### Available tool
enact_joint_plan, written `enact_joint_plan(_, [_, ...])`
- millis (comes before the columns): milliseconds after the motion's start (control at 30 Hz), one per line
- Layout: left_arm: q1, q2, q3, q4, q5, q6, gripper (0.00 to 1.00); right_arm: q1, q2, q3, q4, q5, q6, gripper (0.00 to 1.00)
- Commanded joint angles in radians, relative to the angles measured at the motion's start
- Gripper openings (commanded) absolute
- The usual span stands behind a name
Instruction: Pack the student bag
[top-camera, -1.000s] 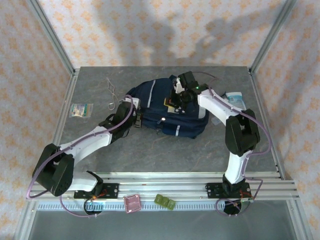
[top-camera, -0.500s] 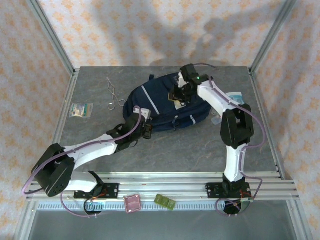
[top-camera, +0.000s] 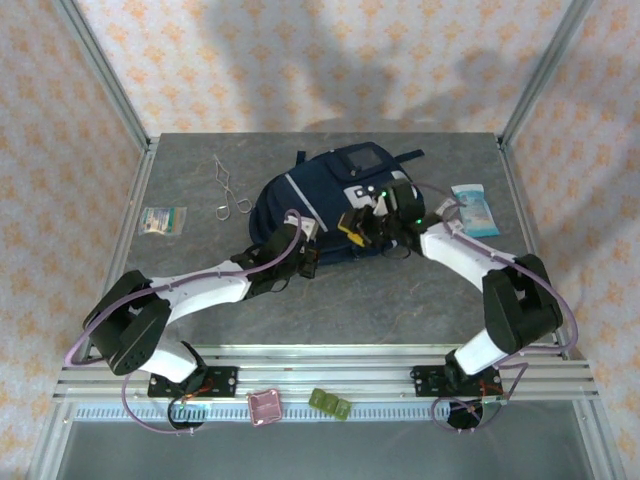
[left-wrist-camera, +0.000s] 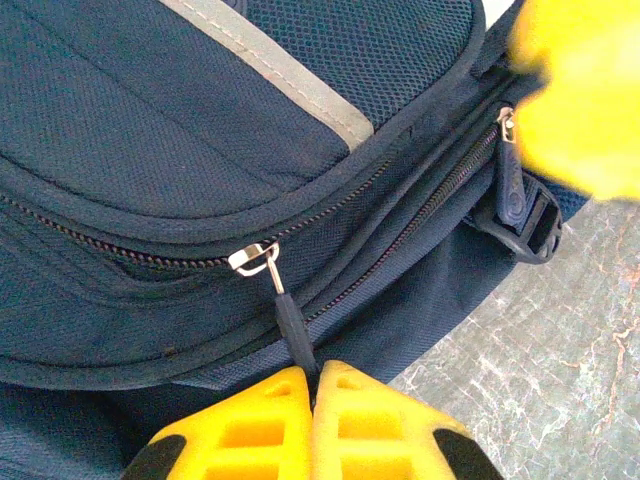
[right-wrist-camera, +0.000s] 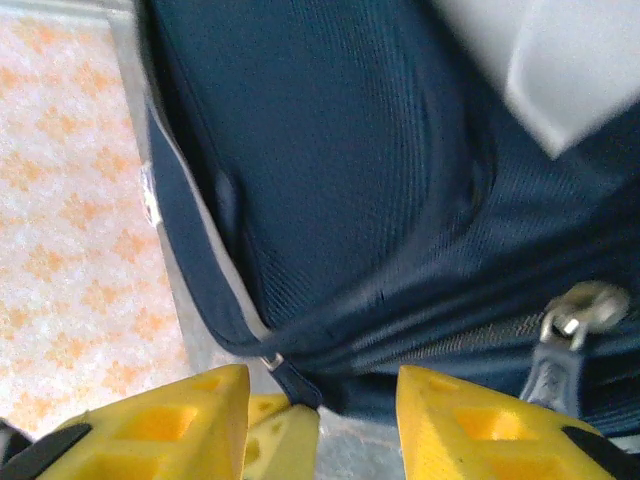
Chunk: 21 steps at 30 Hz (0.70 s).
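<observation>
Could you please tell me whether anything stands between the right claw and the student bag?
Nothing visible does. The right claw, open, directly faces the navy fabric of the student bag. The left claw is shut on a zipper pull close beside it, which might crowd a move along that zip.

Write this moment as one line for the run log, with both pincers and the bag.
left pincer: shut on zipper pull | right pincer: open, at student bag | student bag: lying on table
</observation>
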Motion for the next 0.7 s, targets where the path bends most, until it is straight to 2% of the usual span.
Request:
enact_joint_plan(0, [-0.019,0.015,0.041,0.042,0.025,0.020,0.00,0.019,0.017,-0.027,0.197,-0.025,0.149,0.42])
enact_joint_plan(300, [-0.054,0.023,0.040,0.046,0.017,0.021,0.00,0.047,0.124,0.034,0.272,-0.003,0.231,0.40])
enact_joint_plan(400, [-0.056,0.023,0.042,0.040,-0.019,0.020,0.00,0.053,0.171,0.062,0.276,-0.013,0.244,0.29])
enact_joint_plan(500, [-0.056,0.023,0.048,0.011,-0.110,0.011,0.00,0.055,0.190,0.063,0.283,-0.007,0.254,0.15])
enact_joint_plan(567, [-0.055,0.026,0.052,-0.013,-0.175,0.002,0.00,0.055,0.182,0.056,0.272,0.016,0.244,0.02])
enact_joint_plan(667, [-0.049,0.030,0.053,-0.053,-0.294,-0.012,0.00,0.055,0.162,0.042,0.240,0.054,0.221,0.00])
